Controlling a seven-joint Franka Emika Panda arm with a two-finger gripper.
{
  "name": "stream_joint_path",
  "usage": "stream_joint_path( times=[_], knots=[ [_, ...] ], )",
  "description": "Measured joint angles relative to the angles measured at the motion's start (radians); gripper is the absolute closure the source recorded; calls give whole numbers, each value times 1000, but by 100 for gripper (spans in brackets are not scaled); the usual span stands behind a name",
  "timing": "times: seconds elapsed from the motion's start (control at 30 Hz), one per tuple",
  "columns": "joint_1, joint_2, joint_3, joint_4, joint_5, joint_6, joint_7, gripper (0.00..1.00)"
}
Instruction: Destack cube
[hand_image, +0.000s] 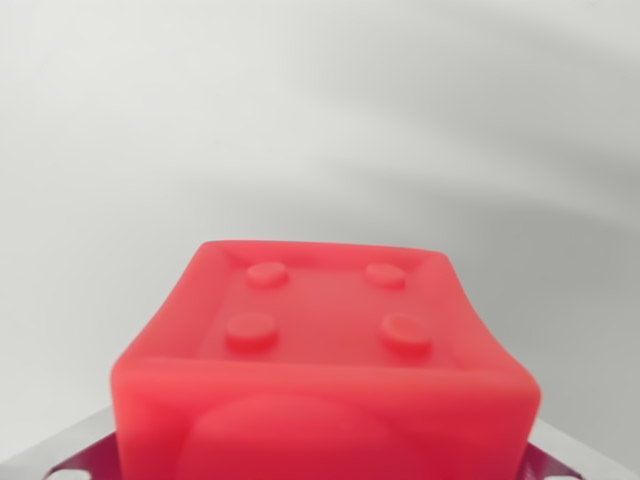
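Note:
A red cube (325, 350) fills the lower middle of the wrist view, very close to the camera. Its top face is recessed and carries several round studs. A rounded bulge shows on its near face at the bottom edge of the picture. Grey metal parts with small holes (65, 455) show at the bottom corners, behind and beside the cube. These are the gripper's fingers, but whether the gripper holds the cube cannot be told. Nothing under the cube is visible.
A plain pale grey-white surface (320, 120) with soft shadows spreads behind and around the cube.

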Motion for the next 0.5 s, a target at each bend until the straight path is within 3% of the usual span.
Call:
stream_joint_path(
  times=[0.5],
  knots=[
    [-33, -10, -22, -15, 4, 4, -55, 100]
  ],
)
